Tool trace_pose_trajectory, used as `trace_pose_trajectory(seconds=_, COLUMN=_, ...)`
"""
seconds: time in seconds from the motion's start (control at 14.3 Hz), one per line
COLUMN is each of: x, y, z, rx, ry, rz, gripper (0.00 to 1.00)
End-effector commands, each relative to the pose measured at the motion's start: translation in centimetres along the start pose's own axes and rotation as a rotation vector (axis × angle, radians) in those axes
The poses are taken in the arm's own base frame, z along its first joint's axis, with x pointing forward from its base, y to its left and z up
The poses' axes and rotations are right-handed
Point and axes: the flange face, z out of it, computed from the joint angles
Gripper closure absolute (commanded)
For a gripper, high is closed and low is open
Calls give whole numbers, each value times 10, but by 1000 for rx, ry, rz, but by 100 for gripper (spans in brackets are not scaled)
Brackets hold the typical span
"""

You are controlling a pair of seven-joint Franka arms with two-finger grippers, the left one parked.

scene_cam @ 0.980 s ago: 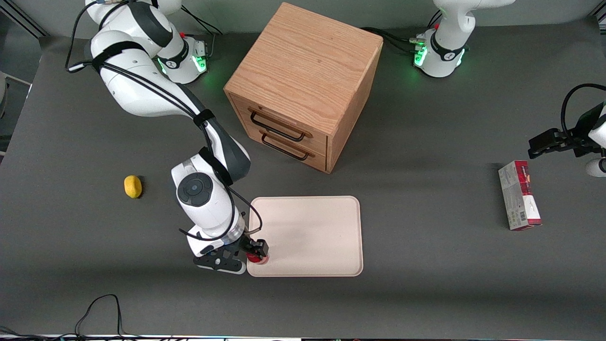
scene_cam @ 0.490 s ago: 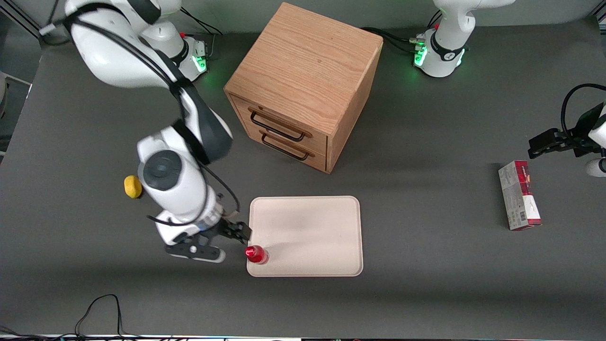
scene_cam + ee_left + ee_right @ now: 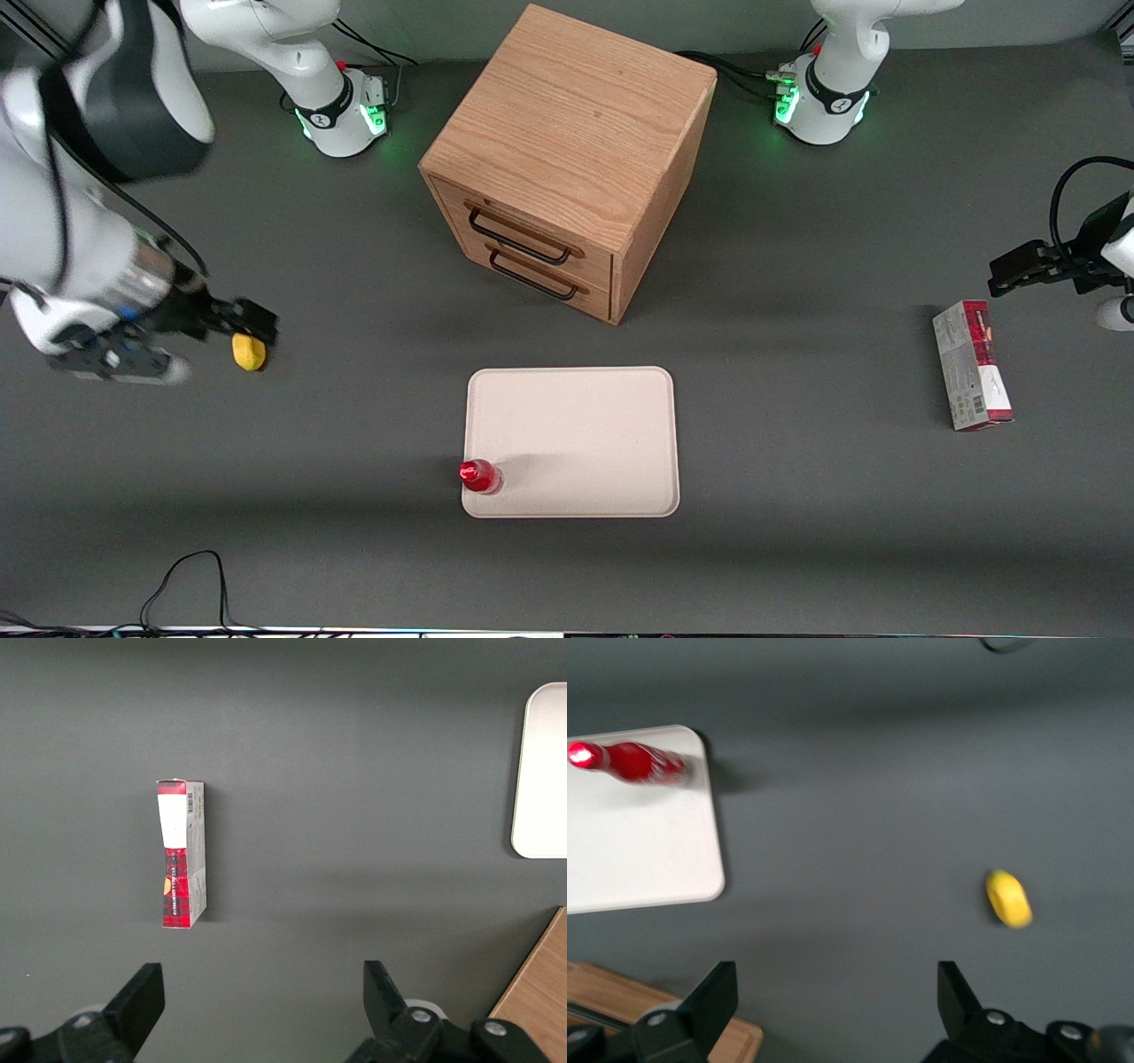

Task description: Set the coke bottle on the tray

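On the cream-white tray point(image 3: 585, 434), the little coke bottle point(image 3: 480, 476) stands up straight in the corner that is nearest the front camera and toward the working arm's end of the table. Its red cap points up and its base sits just inside the low rim. Nothing holds the bottle. The gripper point(image 3: 244, 321) is well away from it, high up near the working arm's end of the table, and it shows right beside the yellow lemon-like lump point(image 3: 249, 350) in the front view. Its two fingers are spread wide apart with nothing between them, as the right wrist view shows. That wrist view also looks down on the tray point(image 3: 647, 850), the bottle point(image 3: 633, 762) and the yellow lump point(image 3: 1008, 898) on the dark grey table point(image 3: 797, 496). A wooden drawer box point(image 3: 567, 159) with two black handles stands farther from the front camera than the tray. A red-and-grey carton point(image 3: 972, 365) lies flat toward the parked arm's end of the table.
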Motion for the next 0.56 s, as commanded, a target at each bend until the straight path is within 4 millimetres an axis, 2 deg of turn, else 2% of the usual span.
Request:
trace_pose_trajectory(seconds=0.0, x=-56, y=36, z=-21, rx=42, ry=-13, rz=15, gripper=0)
trace_pose_trajectory(seconds=0.14, x=-73, y=55, z=-42, rx=44, ry=-27, rz=28, gripper=0)
trace_pose_trajectory(seconds=0.28, x=-81, y=57, z=-53, rx=45, ry=-23, rz=27, gripper=0)
trace_pose_trajectory(seconds=0.49, x=-82, y=54, z=-54, rx=41, ry=-22, rz=20, gripper=0)
